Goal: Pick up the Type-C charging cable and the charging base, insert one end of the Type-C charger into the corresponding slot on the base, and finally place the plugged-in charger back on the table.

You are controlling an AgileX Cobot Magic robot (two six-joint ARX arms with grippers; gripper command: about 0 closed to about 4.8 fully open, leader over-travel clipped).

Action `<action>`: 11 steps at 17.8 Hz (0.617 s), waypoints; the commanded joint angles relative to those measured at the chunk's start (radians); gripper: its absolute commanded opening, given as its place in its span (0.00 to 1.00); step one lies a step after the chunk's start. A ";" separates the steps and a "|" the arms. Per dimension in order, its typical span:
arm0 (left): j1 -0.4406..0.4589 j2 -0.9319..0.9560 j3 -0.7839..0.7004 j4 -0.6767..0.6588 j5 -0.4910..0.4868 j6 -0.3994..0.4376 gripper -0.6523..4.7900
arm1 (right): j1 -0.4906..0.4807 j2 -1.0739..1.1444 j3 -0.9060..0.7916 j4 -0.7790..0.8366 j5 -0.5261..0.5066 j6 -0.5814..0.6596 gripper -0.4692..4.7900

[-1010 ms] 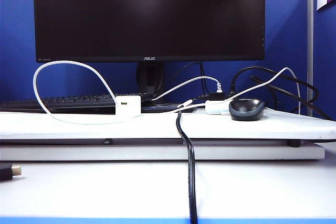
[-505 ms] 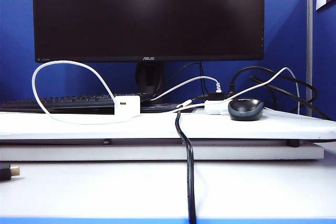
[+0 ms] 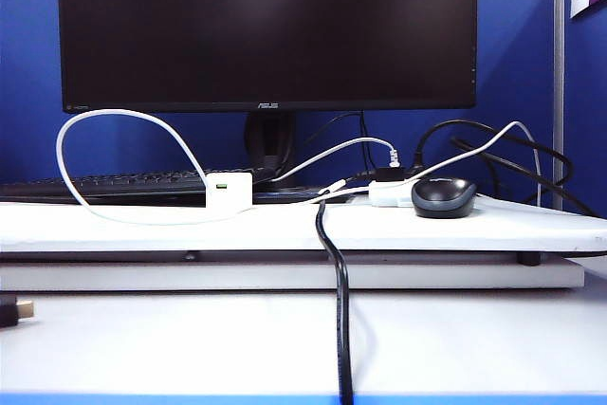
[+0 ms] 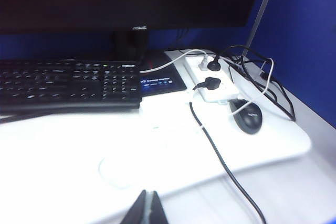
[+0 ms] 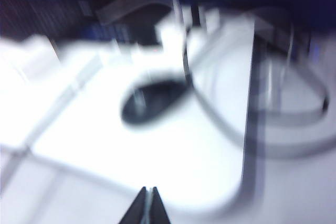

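Note:
The Type-C charging cable (image 3: 119, 112) arcs up over the keyboard on the left and comes down at the charging base (image 3: 229, 192). The base is a white block on the table (image 3: 142, 230), and its greenish slot (image 3: 222, 186) faces the front. I cannot tell whether the cable's end sits in the base. Neither gripper shows in the exterior view. My left gripper (image 4: 148, 193) is shut and empty, hanging off the table's front edge with the overexposed base (image 4: 156, 113) far ahead. My right gripper (image 5: 148, 189) is also shut and empty, in a blurred view.
A black monitor (image 3: 266, 26) and a keyboard (image 3: 114, 184) stand behind the base. To the right lie a dark mouse (image 3: 444, 197), a white power strip (image 3: 391, 194) and tangled black cords. A thick black cable (image 3: 337, 301) hangs over the front edge. A dark plug (image 3: 11, 310) lies low at the left.
Cable, base and mouse lie where they were. The exterior picture has only shifted a touch to the left.

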 commanded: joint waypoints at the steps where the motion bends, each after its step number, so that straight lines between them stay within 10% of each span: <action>1: 0.000 0.000 -0.136 0.210 0.002 -0.027 0.11 | 0.002 -0.007 -0.091 0.014 0.004 0.018 0.09; 11: 0.000 0.002 -0.518 0.587 -0.030 -0.164 0.11 | 0.002 -0.007 -0.210 -0.059 -0.005 0.018 0.09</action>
